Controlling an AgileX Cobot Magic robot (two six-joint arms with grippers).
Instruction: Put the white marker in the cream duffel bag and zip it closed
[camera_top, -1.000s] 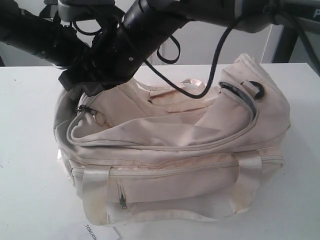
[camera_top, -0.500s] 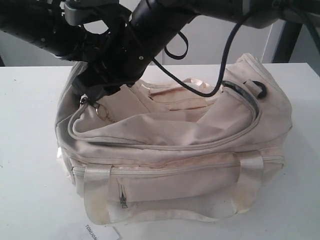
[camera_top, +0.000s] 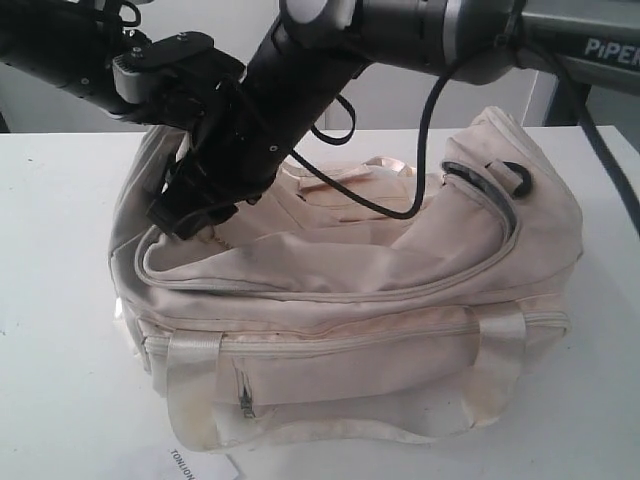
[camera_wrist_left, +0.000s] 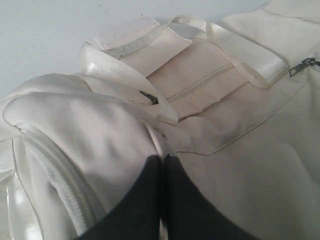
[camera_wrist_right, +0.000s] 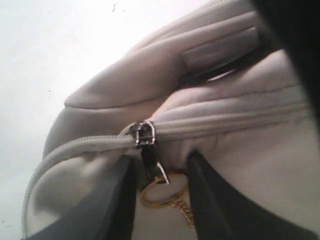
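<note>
Shows, nearest the camera, a paper tag (camera_top: 195, 462) cut off by the frame edge on the white surface (camera_top: 60, 380), then the cream duffel bag (camera_top: 350, 290) resting on its base with the front pocket zip (camera_top: 245, 400) toward the viewer. Finds no white marker in any view; reads it as probably inside the bag, though unconfirmed. Places the main zip pull (camera_wrist_right: 145, 134), with its gold keyring (camera_wrist_right: 162, 192), at the bag's left end, with meshed teeth on at least one side of it. Sets the right end effector (camera_wrist_right: 160, 160) astride that pull, jaws apart and gripping nothing. Shows the left end effector (camera_wrist_left: 163, 165) clenched, gripping nothing. Suggests zipping at or near its finish. Leaves unclear whether the dark curved strip (camera_top: 490, 200) at the far right end is an unclosed gap or mere trim. Leaves the left fingertips out of sight in the exterior view.
</note>
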